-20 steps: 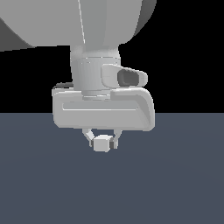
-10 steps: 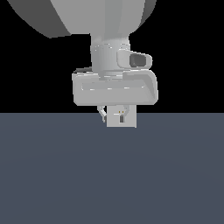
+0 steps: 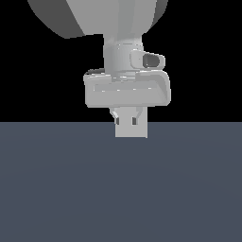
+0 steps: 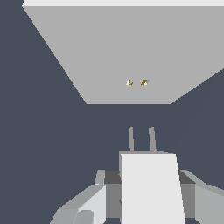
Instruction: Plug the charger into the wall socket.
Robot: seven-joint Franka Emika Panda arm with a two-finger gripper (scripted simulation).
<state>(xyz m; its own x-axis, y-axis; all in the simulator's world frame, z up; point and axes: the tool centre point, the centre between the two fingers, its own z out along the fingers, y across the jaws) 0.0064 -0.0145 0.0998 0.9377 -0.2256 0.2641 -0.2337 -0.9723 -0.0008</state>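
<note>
Between my fingertips, right there in the wrist view, sits the charger: my tool is clamped on it, one finger pressed to one side of the block and the other finger to the opposite side. The charger is a plain off-white block, smooth faces, no markings, and two thin grey prongs stick straight out of its far end, side by side and parallel.

Ahead of those prongs stands the wall socket, a flat light-grey plate with a paler edge along its far border. It takes up only the upper part of the wrist view. Near its middle are two tiny yellowish holes, side by side. The prong tips point toward the plate but stay apart from it; a band of dark blue-grey table shows between them. The prongs sit a touch to one side of the holes, as this view shows it.

In the exterior view, my tool hangs below the arm's wide grey hand, just at the table's far edge line. A pale square shows right under the fingertips there; whether that is the charger or the socket plate behind it, I cannot tell from this angle.
</note>
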